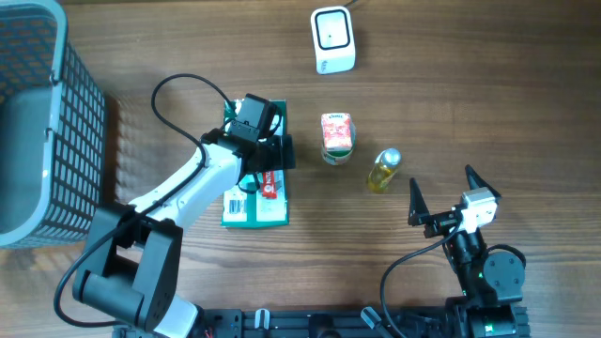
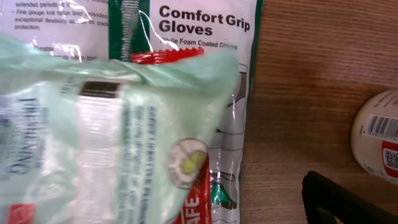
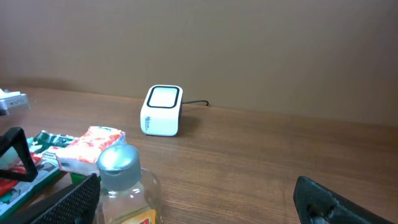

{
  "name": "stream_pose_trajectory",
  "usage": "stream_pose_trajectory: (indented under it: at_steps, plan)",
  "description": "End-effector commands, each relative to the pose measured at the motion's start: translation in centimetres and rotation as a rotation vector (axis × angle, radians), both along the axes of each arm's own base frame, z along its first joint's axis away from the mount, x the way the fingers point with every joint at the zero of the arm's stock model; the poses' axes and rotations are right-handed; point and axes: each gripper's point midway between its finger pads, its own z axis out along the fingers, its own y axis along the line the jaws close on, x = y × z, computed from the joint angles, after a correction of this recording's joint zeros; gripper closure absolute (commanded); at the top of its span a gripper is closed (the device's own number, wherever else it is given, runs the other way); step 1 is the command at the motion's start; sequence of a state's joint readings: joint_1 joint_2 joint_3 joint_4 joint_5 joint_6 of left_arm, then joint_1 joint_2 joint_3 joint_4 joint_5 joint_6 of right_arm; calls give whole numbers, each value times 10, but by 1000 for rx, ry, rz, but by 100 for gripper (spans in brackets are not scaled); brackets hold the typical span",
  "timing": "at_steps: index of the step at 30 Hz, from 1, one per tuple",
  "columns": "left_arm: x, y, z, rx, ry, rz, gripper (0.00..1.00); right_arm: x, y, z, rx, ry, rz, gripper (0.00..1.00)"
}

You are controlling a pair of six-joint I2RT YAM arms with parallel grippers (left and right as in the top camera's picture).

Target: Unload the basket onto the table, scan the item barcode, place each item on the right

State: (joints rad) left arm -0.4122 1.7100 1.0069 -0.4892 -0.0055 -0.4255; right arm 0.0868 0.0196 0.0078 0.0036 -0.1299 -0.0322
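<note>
The white barcode scanner (image 1: 332, 39) stands at the far middle of the table, also in the right wrist view as the scanner (image 3: 163, 110). My left gripper (image 1: 266, 150) hovers open over a green "Comfort Grip Gloves" pack (image 1: 255, 202). Close under its camera a pale green packet (image 2: 112, 137) lies on the gloves pack (image 2: 205, 25); one black finger (image 2: 348, 202) stands apart from it on bare wood. My right gripper (image 1: 441, 192) is open and holds nothing, just right of a small oil bottle (image 1: 384, 170).
A red-and-white carton (image 1: 337, 137) lies between the gloves pack and the bottle; the round tub under it shows a printed barcode. A grey wire basket (image 1: 42, 122) fills the left edge. The bottle (image 3: 121, 180) stands by the right gripper's left finger (image 3: 68, 202).
</note>
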Motion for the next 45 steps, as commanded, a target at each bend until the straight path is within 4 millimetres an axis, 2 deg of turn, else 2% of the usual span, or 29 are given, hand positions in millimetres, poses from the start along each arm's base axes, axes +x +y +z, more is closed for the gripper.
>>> stream_pose_trajectory:
  at_steps: [1,7,12,15,17,18,21,24,26,29,31,33,38,42,45]
  plan:
    - [8,-5,22,-42,-54,-6,0,0,-2,0,-13,-5,-12,0]
    - [17,-4,76,-90,-194,-13,0,0,-2,0,-13,-5,-12,0]
    - [24,16,109,-114,-280,35,0,1,-2,0,-13,-5,-12,0]
    - [23,16,117,-147,-290,31,0,1,-2,0,-13,-6,-12,0]
    - [17,12,114,-165,-259,15,0,1,-2,0,-13,-5,-12,0]
    - [16,16,112,-146,-254,26,0,1,-2,0,-13,-5,-12,0]
    - [23,44,110,-53,-276,107,0,1,-2,0,-13,-5,-12,0]
    - [32,82,110,-18,-286,209,0,1,-2,0,-13,-5,-12,0]
    - [36,119,110,-4,-287,308,0,0,-2,0,-13,-5,-12,0]
    - [34,164,108,38,-275,385,0,1,-2,0,-13,-5,-12,0]
    - [29,182,105,54,-254,423,0,0,-2,0,-13,-5,-12,0]
    - [21,196,100,63,-220,460,0,0,-2,0,-13,-5,-12,0]
    - [9,207,95,112,-177,492,1,1,-2,0,-13,-5,-12,0]
    - [-3,236,97,276,-165,566,2,0,-2,0,-13,-5,-12,0]
    - [-5,237,96,285,-160,572,0,0,-2,0,-13,-5,-12,0]
